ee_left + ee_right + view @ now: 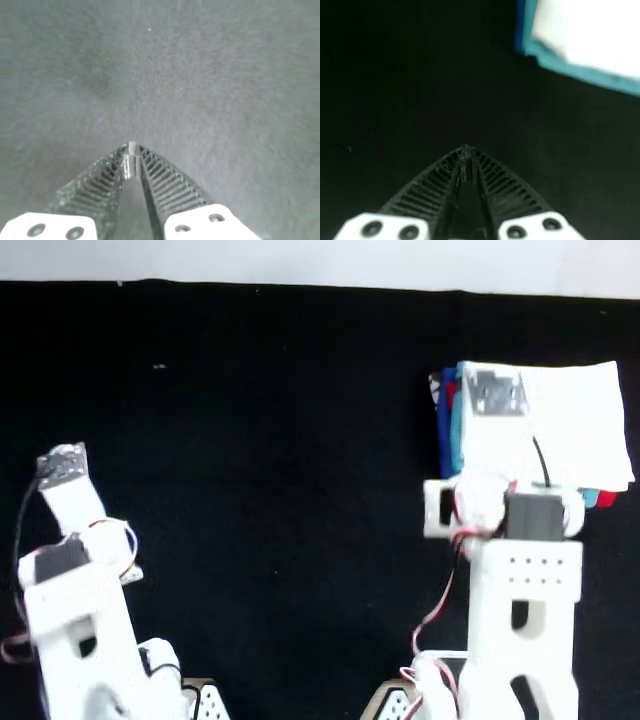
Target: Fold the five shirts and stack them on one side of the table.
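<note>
A stack of folded shirts [575, 425] lies at the right side of the black table [280, 440]. A white shirt [585, 30] is on top, with teal [580, 67], blue and red edges showing beneath it. My right arm [525, 540] stands at the near edge of the stack. The right gripper [465, 150] is shut with nothing in it, over bare table beside the stack's corner. My left arm [70, 570] is at the far left. The left gripper [131, 150] is shut and holds nothing, above the table cloth [200, 75].
The black cloth covers the whole table, and its middle and left parts are bare. A pale wall edge [300, 260] runs along the back. The arm bases [400, 700] stand at the front edge.
</note>
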Available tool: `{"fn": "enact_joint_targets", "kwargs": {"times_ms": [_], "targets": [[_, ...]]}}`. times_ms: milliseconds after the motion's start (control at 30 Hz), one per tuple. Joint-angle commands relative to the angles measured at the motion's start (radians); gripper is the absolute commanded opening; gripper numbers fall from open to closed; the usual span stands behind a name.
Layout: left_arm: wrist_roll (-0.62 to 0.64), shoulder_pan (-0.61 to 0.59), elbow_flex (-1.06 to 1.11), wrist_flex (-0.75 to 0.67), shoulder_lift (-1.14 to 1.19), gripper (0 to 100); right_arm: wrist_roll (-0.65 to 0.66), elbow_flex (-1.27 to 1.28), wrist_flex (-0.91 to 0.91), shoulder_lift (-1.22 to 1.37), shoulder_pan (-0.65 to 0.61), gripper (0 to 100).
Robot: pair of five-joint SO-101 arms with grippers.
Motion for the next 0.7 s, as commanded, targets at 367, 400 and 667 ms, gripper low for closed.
{"fn": "enact_joint_targets", "kwargs": {"times_ms": [367, 400, 667], "targets": [[-0.005, -0.028, 0.325, 0.212, -0.817, 1, -0.020, 0.814, -0.409, -0.544, -0.012, 0.9], [-0.005, -0.031, 0.328, 0.221, -0.802, 1, -0.020, 0.863, -0.418, -0.591, -0.012, 0.9], [-0.003, 0.107, 0.366, 0.227, -0.877, 1, -0.020, 1.216, -0.381, -1.063, -0.012, 0.9]]}}
